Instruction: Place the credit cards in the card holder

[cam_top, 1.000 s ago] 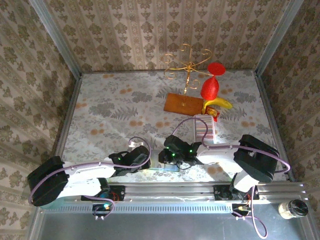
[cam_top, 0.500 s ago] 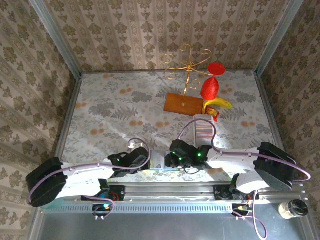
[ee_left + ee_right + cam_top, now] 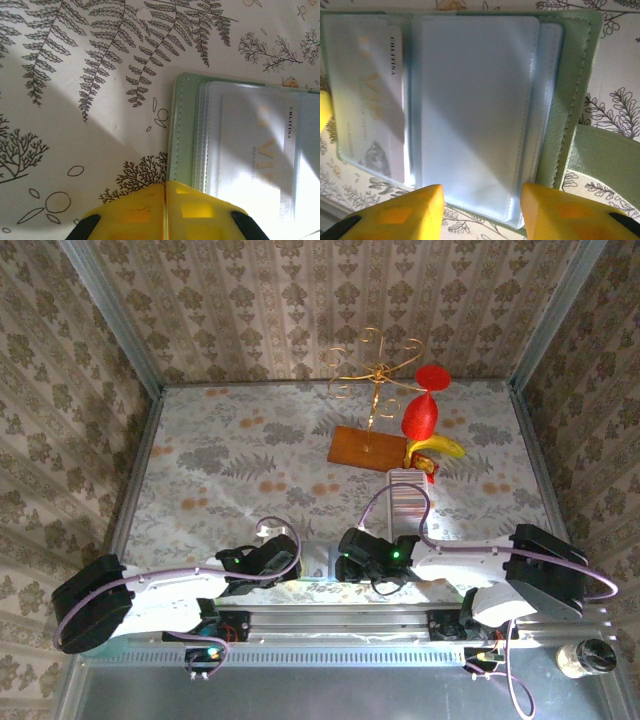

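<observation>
Our right gripper point(image 3: 480, 200) sits low in the right wrist frame, its yellow fingers point(image 3: 395, 212) spread wide with nothing between them. The card holder point(image 3: 572, 100) lies open and flat straight ahead of them, its long axis running left to right across the frame and its tab point(image 3: 605, 155) trailing to the lower right. One credit card point(image 3: 367, 95) already sits under the clear pocket at the left, and the middle pocket leaf point(image 3: 475, 110) looks empty to us.

Our left gripper point(image 3: 165, 197) has its fingers closed against each other along a thin seam. Its tips are at the holder's green edge, perhaps resting on it. We judge it is pinning the holder, which leaves the right arm as the free one.

From above, both grippers meet at the lower middle of the frame with the holder between them. The white ribbed tray point(image 3: 404, 498) lies up and to the right, near the right arm; we judge the next card comes from there, though we cannot make out cards in it. The table point(image 3: 230, 470) is bare toward the upper left, but its near edge runs just below the holder, so there is little room on that side.
</observation>
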Controlling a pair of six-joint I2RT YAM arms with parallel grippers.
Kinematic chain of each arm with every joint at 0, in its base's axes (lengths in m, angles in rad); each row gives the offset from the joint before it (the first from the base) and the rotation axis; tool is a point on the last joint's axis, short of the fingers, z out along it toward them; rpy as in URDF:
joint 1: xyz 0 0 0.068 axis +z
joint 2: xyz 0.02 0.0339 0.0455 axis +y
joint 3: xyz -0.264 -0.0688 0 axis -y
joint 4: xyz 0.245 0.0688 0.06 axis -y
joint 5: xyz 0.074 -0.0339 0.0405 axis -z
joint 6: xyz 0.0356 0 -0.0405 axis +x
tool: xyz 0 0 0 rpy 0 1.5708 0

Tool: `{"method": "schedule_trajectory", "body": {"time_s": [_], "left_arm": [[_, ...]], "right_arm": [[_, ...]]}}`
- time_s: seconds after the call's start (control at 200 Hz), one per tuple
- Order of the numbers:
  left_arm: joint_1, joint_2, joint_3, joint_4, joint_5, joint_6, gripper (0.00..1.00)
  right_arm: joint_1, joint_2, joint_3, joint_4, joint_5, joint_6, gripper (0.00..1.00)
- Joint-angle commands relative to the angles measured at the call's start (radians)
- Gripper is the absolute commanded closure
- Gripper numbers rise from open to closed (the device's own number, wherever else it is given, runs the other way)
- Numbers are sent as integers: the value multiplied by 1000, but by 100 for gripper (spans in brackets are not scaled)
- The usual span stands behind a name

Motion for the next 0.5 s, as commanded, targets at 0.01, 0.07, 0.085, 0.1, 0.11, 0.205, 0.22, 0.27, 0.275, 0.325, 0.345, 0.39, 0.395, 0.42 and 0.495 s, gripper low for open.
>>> {"method": "schedule_trajectory", "body": {"time_s": [0.01,0.07,0.085,0.1,0.11,0.205,0.22,0.27,0.275,0.325,0.345,0.39,0.395,0.42,0.495], "left_arm": [[-14,-10,-15,-12,-11,-19,90],[-15,-10,-15,-15,-11,-19,90],[-14,-10,-15,-15,-11,-19,90],[-13,-11,-15,-15,-11,-19,90],[-14,-11,-15,-16,-12,-20,90],[-14,-18,-18,-17,-14,-20,90],[-15,-18,-19,-17,-15,-20,90],[-14,-21,-20,-17,-16,-21,90],[-14,-21,-20,-17,-16,-20,90],[-15,-22,-20,-18,-16,-20,90],[-15,-23,-20,-18,-17,-20,90],[-14,-25,-20,-19,-18,-20,90],[-14,-25,-20,-20,-18,-20,90],[-15,-25,-20,-20,-19,-20,90],[-15,-25,-20,-20,-19,-20,90]], "right_arm": [[7,26,14,3,31,13,54],[8,20,18,0,43,14,55],[9,16,18,-3,47,16,55],[10,11,18,-7,53,15,55],[10,8,18,-10,56,15,55],[14,-15,22,-52,91,12,54],[14,-46,22,-59,95,10,54],[14,-67,25,-79,101,5,53],[15,-70,25,-80,101,5,53],[19,-82,31,-89,103,1,51],[20,-86,33,-94,104,0,51],[23,-88,39,-99,107,-2,51],[24,-88,40,-99,107,-2,51],[24,-89,43,-99,109,-5,51],[25,-76,45,-81,102,-8,51]]}}
